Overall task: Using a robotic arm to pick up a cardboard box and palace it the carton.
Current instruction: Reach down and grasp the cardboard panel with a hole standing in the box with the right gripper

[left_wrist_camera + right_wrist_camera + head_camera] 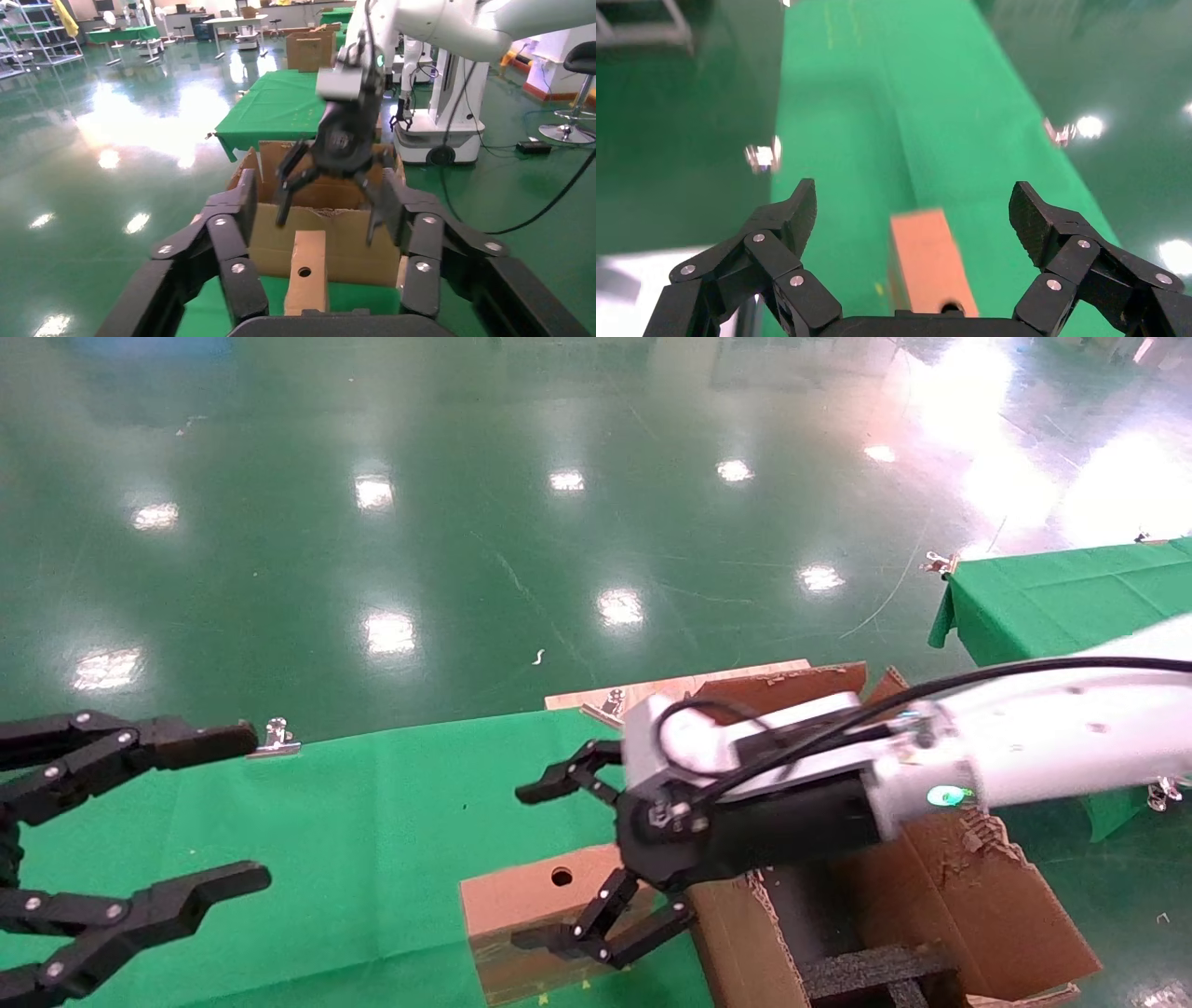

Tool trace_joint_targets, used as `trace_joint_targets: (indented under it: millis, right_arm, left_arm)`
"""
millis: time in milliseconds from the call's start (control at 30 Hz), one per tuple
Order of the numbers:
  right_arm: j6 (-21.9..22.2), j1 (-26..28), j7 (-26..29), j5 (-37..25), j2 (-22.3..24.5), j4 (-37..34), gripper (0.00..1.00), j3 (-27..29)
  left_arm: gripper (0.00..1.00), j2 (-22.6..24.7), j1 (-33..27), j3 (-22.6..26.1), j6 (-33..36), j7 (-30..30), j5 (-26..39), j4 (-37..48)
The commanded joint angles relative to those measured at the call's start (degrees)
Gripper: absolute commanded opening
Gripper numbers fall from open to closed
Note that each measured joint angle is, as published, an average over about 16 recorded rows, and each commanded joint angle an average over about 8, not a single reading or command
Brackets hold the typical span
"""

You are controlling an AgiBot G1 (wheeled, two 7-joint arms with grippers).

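Reaching in from the right of the head view, the robotic arm stretches its white body across the carton and carries the right gripper out over the green table cover. Its black fingers are spread wide, one above and one below the near end of the cardboard box, with no clear touch on it. That small brown box lies flat on the cloth, just beside the carton's left wall, a round hole showing in its upper face. The carton stands at the table's right end with ragged flaps up and black foam inside. The left gripper waits at the far left over the cloth, fingers held well apart and empty. A metal clip pins the cloth at the table's back edge, and a second green table stands farther right.

From the left wrist, the left gripper's own black links frame the scene, parted. Between them the cardboard box points away toward the carton, and the right gripper hangs spread above the box's far end, in front of the carton's wall.

From the right wrist, the right gripper shows both fingers wide apart, and the cardboard box lies on the green cloth between them, lower down, with nothing pinched.
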Motion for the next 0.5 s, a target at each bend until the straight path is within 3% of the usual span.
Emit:
trace_joint_targets:
  millis: [33,500]
  right_arm:
    - [-0.35,1.91,0.40,-3.70,-1.43,-0.96,1.00,-1.84]
    - [-2.24,11.96,-2.62,-20.99,-11.51,-8.50,1.00,-11.64]
  left_arm:
    - [0.00,0.00,0.00,0.00,0.00,0.00,0.00,0.00]
    - [0.00,-0.01,-0.01,0.03,-0.01,0.01,-0.02,0.00]
